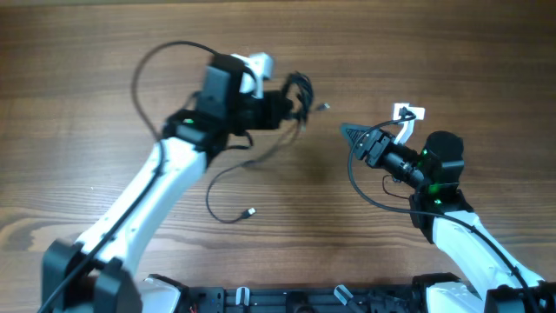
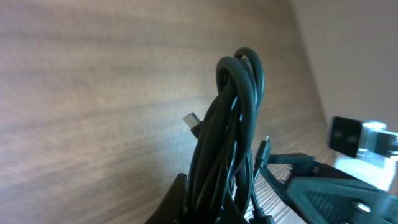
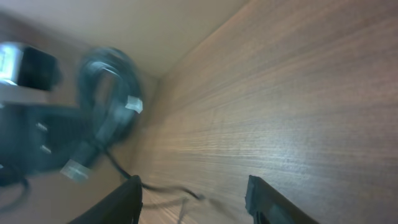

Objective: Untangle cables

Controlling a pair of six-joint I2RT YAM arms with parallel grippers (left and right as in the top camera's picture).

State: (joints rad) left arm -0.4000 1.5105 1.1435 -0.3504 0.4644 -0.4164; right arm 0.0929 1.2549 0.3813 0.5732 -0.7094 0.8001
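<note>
The left gripper (image 1: 291, 103) has its jaws pressed tight on a bunch of cables (image 1: 301, 91). The bunch is thin, black and looped over itself many times. It sticks out just past the tips of the left gripper. In the left wrist view the loops (image 2: 227, 143) stand up tall from the pinch, with the wood of the table (image 1: 452, 52) behind them. A small silver plug (image 1: 323, 107) pokes out of the bunch on the side away from the left gripper.

One loose cable (image 1: 211, 196) runs away from the left gripper and lies on the table in a curve beside the left arm. I cannot tell if it joins the bunch, because the left gripper hides that part. Its plug end (image 1: 250, 212) lies flat on the wood, well apart from the left gripper.

The right gripper (image 1: 347, 132) is near the left gripper, on the far side of the bunch, and points at it. It does not touch the bunch. In the right wrist view its two fingers (image 3: 132, 200) are spread wide, with a dark cable and wood showing between them. The bunch looks blurry in that view.
</note>
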